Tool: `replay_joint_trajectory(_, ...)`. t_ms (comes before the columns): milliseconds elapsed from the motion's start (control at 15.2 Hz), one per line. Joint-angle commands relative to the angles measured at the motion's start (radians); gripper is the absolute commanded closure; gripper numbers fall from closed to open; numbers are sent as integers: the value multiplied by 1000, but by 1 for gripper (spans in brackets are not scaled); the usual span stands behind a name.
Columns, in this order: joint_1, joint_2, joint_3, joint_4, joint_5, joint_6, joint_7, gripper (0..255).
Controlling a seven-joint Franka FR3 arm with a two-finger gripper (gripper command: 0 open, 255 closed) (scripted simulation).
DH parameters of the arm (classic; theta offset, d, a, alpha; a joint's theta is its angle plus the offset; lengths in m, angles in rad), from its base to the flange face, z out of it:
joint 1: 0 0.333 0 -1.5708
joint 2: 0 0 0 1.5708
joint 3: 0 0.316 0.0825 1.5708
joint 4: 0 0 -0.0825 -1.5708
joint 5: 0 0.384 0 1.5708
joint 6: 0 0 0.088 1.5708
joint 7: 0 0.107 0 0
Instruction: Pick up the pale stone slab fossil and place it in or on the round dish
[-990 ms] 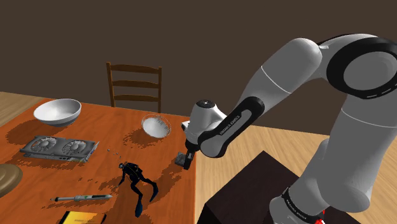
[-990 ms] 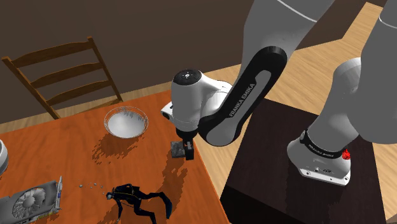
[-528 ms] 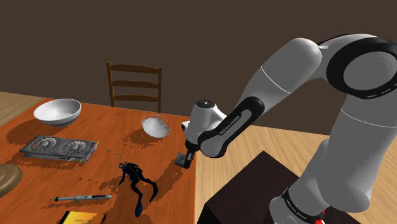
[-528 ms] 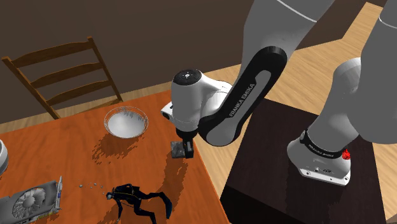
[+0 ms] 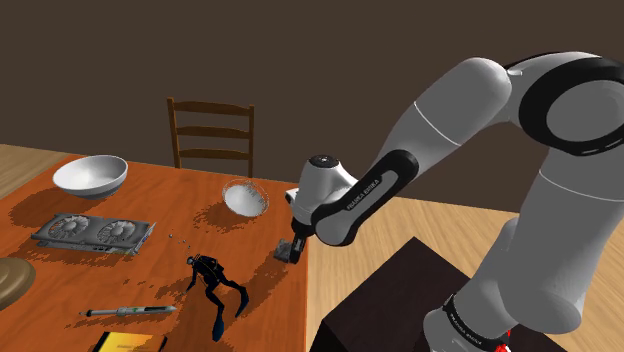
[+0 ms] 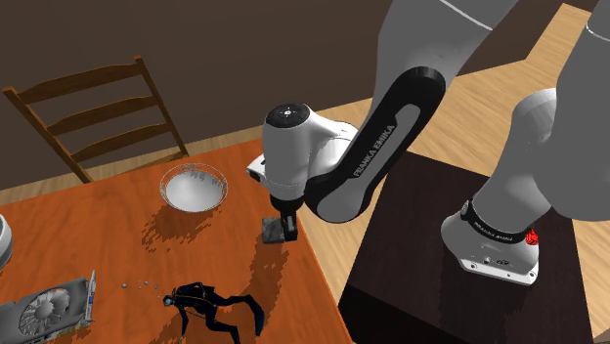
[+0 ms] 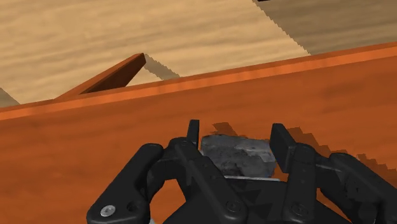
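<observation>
The mottled grey slab fossil (image 7: 236, 156) is pinched between the two black fingers of the end effector (image 7: 235, 135), which are pressed against its opposite sides. It is held low at the orange-brown table (image 7: 95, 159), close to the table's edge; whether it rests on the surface or is just clear of it cannot be told. Pale wooden floor (image 7: 76, 44) is seen past that edge.

In the shoulder view, a yellow box is found nearest, with a pen (image 5: 130, 312) and a dark diver figurine (image 5: 215, 283) just beyond. A round tan dish (image 5: 10, 282) is cut by that view's left edge, well apart from the fossil. Farther on lie a graphics card (image 5: 92, 233), a small tilted bowl (image 5: 245, 198) and a white bowl (image 5: 90, 174). A wooden chair (image 5: 210, 135) is set behind the table.
</observation>
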Motion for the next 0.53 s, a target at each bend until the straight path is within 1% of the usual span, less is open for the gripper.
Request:
replay_joint_trajectory(0, -2, -26, 4, -1, 6, -25, -3, 255)
replay_joint_trajectory(330, -7, -98, 11, -2, 23, -95, -13, 255)
replay_joint_trajectory(396, -9, -85, 9, -4, 21, -80, -15, 255)
replay_joint_trajectory(462, -9, -85, 9, -4, 21, -80, -15, 0)
